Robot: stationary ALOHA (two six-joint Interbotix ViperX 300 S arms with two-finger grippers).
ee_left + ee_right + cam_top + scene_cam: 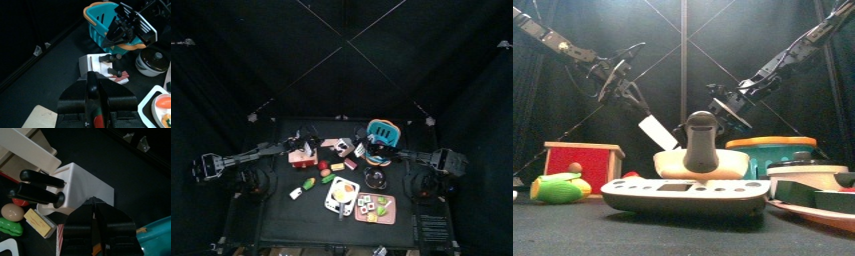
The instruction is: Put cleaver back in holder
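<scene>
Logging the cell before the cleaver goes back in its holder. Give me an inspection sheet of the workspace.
Surface: black table, crowded.
Job's things: holder, a white block with black handles, in the middle at the back; cleaver, seemingly the tilted white blade above the table, carrier unclear.
Clutter: teal basket; white board with food pieces.
Grippers: left gripper near the holder; right gripper beside the teal basket.
Cables: seen along both arms.
Surroundings: black curtains all round.
</scene>
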